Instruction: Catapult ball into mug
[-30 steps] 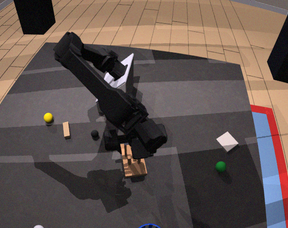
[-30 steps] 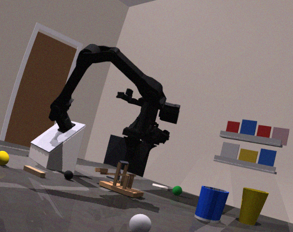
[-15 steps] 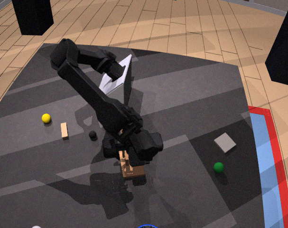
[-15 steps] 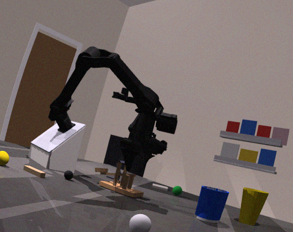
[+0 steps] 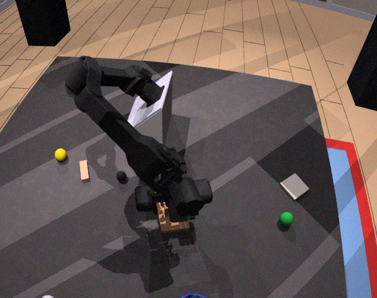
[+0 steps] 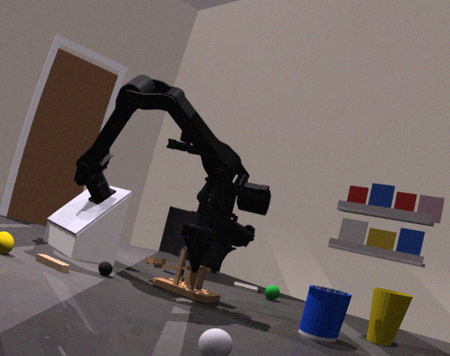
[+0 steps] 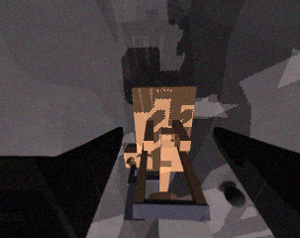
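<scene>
The wooden catapult (image 5: 175, 227) (image 6: 186, 291) (image 7: 164, 105) stands on the dark table below the arm, its arm between two rails in the wrist view. My gripper (image 6: 205, 268) (image 7: 167, 131) is open and empty, its fingers on either side of the catapult. The catapult's cup is mostly hidden behind a grey crossbar (image 7: 170, 211). The blue mug (image 5: 193, 294) (image 6: 324, 314) stands upright in front of the catapult's base end. A yellow ball (image 5: 60, 154) (image 6: 3, 242), black ball (image 5: 120, 176) (image 6: 105, 268), green ball (image 5: 286, 218) (image 6: 272, 292) and white ball (image 5: 48, 296) (image 6: 215, 342) lie apart on the table.
A yellow cup (image 6: 388, 316) stands beside the blue mug. A wooden block (image 5: 84, 171) (image 6: 51, 262) lies between the yellow and black balls. A flat pale tile (image 5: 294, 186) (image 6: 245, 285) lies near the green ball. The arm rises from a sloped white stand (image 5: 146, 131) (image 6: 98, 233).
</scene>
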`<action>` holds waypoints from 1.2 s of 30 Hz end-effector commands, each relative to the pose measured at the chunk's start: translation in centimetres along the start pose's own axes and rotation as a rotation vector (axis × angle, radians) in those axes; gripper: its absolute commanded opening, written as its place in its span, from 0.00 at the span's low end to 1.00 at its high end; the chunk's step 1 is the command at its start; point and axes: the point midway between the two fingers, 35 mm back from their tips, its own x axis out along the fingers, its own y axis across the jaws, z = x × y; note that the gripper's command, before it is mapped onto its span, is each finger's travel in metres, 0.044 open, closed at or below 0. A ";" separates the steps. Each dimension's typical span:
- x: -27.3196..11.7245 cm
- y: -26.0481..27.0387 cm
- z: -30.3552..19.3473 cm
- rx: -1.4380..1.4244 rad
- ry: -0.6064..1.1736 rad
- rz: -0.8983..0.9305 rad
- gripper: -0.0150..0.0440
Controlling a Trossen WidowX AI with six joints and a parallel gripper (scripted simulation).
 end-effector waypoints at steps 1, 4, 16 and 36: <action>1.1 0.1 -0.4 -0.011 0.011 -0.005 1.00; 1.6 0.1 -0.5 -0.011 0.011 -0.006 1.00; 3.2 0.0 -0.6 -0.011 0.012 -0.007 1.00; 3.0 0.0 -0.3 -0.002 0.006 -0.003 0.43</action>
